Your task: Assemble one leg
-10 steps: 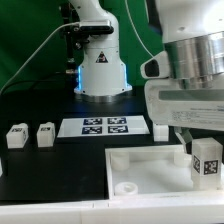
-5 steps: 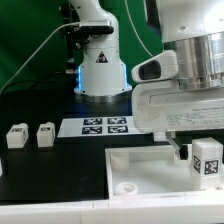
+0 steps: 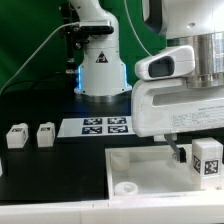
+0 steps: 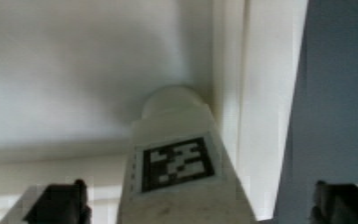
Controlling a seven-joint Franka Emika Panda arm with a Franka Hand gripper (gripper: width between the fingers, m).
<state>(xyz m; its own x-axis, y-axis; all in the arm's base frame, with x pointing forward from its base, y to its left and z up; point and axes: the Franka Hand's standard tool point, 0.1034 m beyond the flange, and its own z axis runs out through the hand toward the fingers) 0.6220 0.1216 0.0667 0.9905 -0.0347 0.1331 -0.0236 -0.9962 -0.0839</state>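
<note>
A white leg with a black-and-white tag stands upright at the near right corner of the white square plate. My gripper hangs over it, with one dark finger showing beside it. In the wrist view the leg lies between the two fingertips of my gripper, with a gap on each side, so the jaws are open around it. Two more legs lie on the black table at the exterior view's left.
The marker board lies behind the plate, in front of the robot base. The plate has a round hole near its front corner. My arm's large white body fills the exterior view's right.
The arm's wrist and upper links have turned and shifted above the leg. The leg itself has stayed at the plate's right corner.
</note>
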